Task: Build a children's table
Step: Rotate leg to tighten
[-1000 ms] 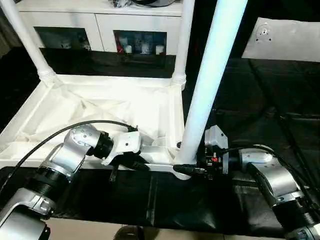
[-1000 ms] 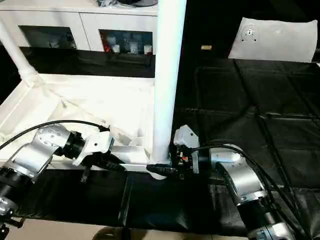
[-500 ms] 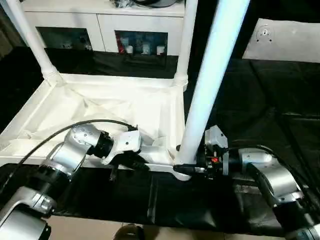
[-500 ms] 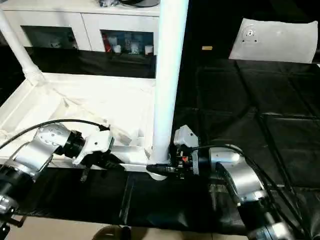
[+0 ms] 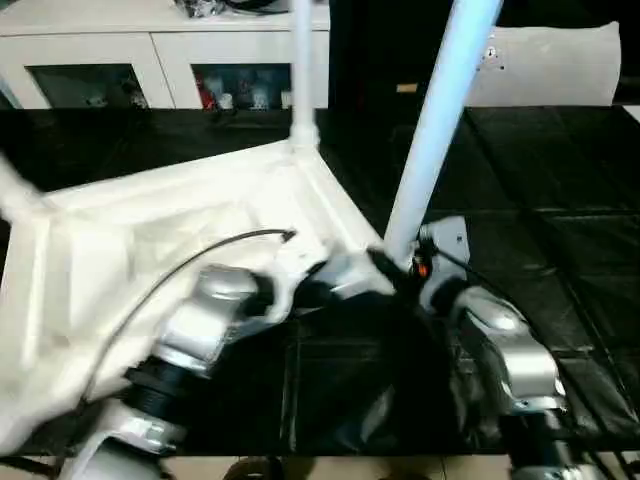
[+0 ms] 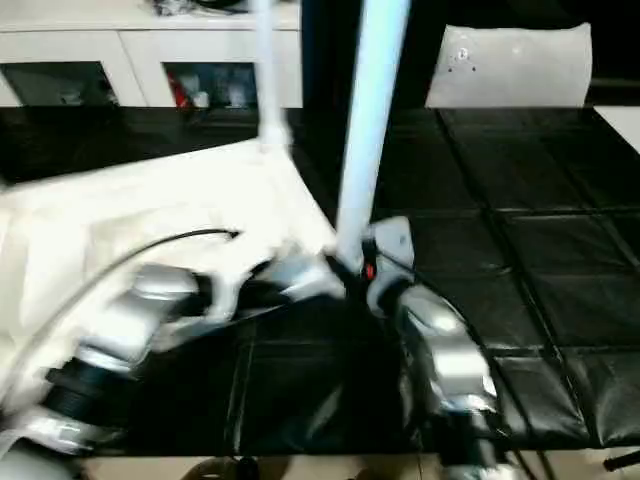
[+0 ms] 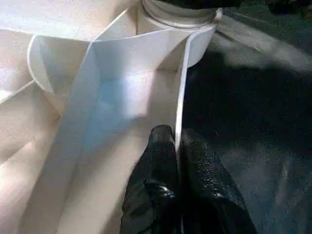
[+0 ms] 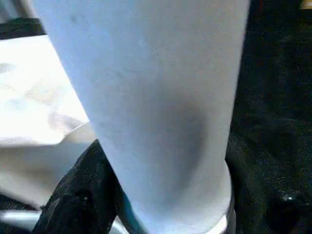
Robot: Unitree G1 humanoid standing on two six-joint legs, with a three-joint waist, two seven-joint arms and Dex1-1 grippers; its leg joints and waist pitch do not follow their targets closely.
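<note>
Black rubbery fingers of the left end effector are pinched shut on the thin upright side wall of the white plastic table top, close to the corner socket. The right end effector sits at the foot of the tall white tapered leg; its dark fingers stand partly open on either side of the leg's base, which lies between them, though whether they press on it cannot be made out.

That leg rises from the near right corner of the upturned top, where the two silver forearms meet. A second white leg stands in the far corner socket, and the blurred base of another shows at the top's left edge. The top lies ribbed side up, skewed on the black sheet-covered surface. Behind it stands a white cabinet with glass-fronted compartments, and a pale flat panel leans at the far right.

Judging by this, the step in hand is swinging the whole top round, with both arms moving it at its near right corner. The next move probably calls for the right end effector to open and let go of the leg's base.
</note>
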